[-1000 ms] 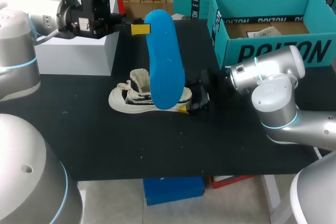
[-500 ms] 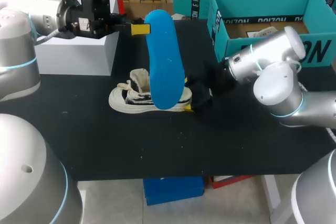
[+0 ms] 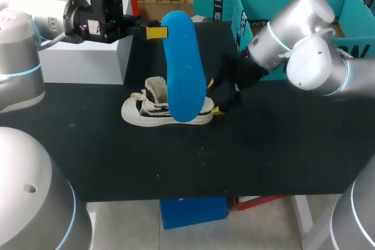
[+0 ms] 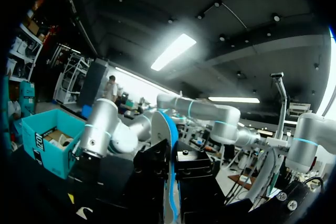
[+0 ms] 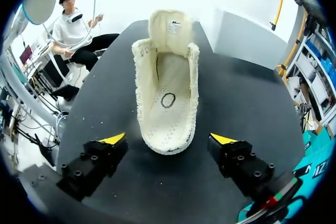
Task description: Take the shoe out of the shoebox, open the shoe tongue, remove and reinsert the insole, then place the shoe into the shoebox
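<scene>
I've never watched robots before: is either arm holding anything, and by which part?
The left gripper holds the blue insole by its upper end. The right gripper is open at the heel of the shoe, holding nothing.

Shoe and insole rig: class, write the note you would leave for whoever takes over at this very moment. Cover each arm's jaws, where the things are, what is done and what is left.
Left jaws: shut on the top end of the blue insole, holding it upright over the shoe.
Right jaws: open, spread either side of the heel of the shoe without touching it.
Shoe: lies on the black table, tongue folded back, inside bare.
Shoebox: open at the table's far right, another shoe in it.
Done: shoe out, tongue open, insole removed.
Left: reinsert the insole, then put the shoe in the shoebox.
</scene>
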You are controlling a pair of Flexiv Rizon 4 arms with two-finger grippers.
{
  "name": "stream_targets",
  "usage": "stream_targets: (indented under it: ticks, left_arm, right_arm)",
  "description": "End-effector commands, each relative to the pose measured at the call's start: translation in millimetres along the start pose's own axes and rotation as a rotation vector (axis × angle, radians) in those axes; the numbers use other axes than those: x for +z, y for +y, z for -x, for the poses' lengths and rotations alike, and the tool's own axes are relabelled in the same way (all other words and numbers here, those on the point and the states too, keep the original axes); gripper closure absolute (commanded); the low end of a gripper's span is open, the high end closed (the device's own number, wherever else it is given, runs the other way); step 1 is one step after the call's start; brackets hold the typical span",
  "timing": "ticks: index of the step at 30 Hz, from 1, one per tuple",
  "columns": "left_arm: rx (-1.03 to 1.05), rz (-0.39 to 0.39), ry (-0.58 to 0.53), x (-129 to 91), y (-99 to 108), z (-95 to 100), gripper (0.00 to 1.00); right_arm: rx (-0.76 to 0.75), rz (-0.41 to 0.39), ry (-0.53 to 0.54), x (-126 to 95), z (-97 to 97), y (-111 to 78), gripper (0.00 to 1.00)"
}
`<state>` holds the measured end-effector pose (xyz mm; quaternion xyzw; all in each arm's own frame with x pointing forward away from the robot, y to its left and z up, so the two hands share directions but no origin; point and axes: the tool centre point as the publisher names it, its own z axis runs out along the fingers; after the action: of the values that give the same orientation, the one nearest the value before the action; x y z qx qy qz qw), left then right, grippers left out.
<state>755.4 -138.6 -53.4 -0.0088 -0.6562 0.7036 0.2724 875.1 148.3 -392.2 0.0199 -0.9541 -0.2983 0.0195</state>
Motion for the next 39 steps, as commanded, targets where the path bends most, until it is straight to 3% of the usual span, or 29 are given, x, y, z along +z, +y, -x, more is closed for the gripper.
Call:
stream_targets:
  ticks: [1, 7, 23, 39]
  left_arm:
    - [0.001, -0.001, -0.006, 1.2, 0.9, -0.9, 1.00]
    - [0.001, -0.001, -0.006, 1.2, 0.9, -0.9, 1.00]
    - [0.001, -0.001, -0.006, 1.2, 0.9, -0.9, 1.00]
    - [0.001, -0.001, -0.006, 1.2, 0.9, -0.9, 1.00]
  right_arm:
    - [0.013, -0.248, 0.009, -7.2, 2.5, 8.2, 0.00]
    - [0.049, -0.359, 0.013, -11.5, 4.0, 15.0, 0.00]
    - [0.045, -0.551, 0.007, -17.1, 9.1, 40.2, 0.00]
    - [-0.029, -0.599, -0.001, -4.4, 18.4, 61.5, 0.00]
